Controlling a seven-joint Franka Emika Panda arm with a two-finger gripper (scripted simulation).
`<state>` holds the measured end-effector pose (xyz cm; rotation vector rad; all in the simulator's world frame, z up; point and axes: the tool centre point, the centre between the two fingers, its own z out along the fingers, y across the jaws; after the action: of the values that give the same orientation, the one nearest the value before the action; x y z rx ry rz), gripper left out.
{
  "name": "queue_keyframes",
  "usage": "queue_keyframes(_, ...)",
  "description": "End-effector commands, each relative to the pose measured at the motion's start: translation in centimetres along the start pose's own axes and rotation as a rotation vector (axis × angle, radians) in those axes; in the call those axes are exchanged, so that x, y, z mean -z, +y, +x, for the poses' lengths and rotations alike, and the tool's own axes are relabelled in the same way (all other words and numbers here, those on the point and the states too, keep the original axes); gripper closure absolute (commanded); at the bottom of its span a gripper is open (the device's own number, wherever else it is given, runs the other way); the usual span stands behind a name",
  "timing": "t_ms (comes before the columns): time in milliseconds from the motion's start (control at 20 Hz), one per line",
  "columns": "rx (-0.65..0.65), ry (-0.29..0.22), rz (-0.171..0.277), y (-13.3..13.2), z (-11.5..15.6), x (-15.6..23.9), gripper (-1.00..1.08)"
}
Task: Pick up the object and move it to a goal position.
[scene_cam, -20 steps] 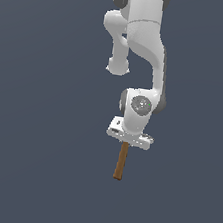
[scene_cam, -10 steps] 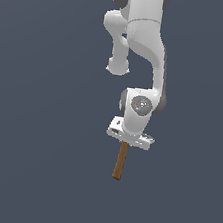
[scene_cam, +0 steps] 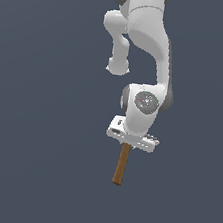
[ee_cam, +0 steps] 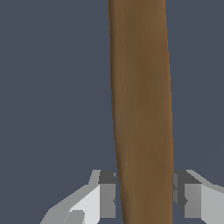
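Note:
The object is a hammer, and only its brown wooden handle shows. In the exterior view the handle sticks out from under the white hand toward the near side. Its head is hidden behind the hand. My gripper sits over the handle's far part. In the wrist view the handle runs straight through my gripper. The dark finger pads press against it on both sides, so the gripper is shut on the handle. The frames do not tell whether the hammer rests on the surface or hangs above it.
A plain dark grey-blue surface fills the view all around. The white arm rises above the hand toward the far side. No other objects show.

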<state>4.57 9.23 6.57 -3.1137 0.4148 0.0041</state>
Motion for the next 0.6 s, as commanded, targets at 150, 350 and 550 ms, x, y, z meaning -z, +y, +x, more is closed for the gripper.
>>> queue_keyframes(150,-0.001,0.004,0.001,-0.7,2.4,4.1,1.08)
queue_keyframes(350,-0.002,0.003,0.0,-1.2,4.0,6.6,1.08)
queue_keyframes(550,-0.002,0.003,0.0,-1.6,5.2,8.4,1.08)
